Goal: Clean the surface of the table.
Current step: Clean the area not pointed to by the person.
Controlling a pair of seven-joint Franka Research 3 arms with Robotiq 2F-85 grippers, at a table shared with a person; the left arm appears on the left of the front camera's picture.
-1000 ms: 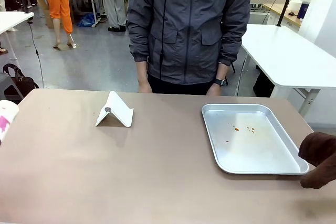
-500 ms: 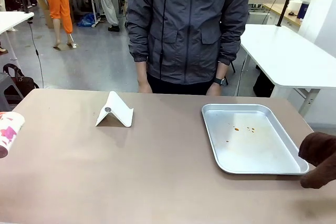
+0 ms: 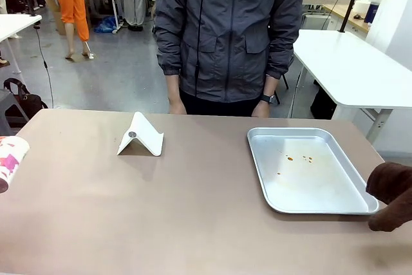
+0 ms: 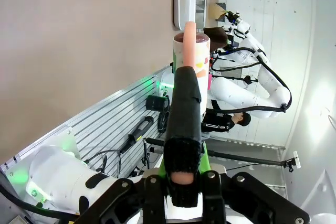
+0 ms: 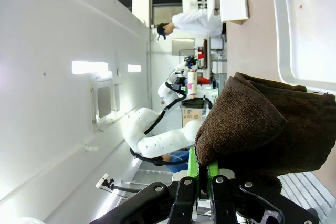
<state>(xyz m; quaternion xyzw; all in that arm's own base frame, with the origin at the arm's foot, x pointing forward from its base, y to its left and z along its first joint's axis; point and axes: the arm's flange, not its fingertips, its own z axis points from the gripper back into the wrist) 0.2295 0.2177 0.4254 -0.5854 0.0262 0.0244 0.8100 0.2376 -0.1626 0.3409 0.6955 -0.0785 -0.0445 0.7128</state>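
Front view: the taupe surface spans the frame. A silver tray with a few small stains sits on its right part, a white folded stand left of centre. A person in a grey jacket stands behind.

Left wrist view: the left claw pinches the black handle of a lint roller with a printed roll.

Right wrist view: the right claw is clamped on a brown towel, near the tray.

Looks like a robotics lab, bare grey floor past the table's far edge, glossy white worktables, trailing cable, slotted aluminium frame, people at distant benches.
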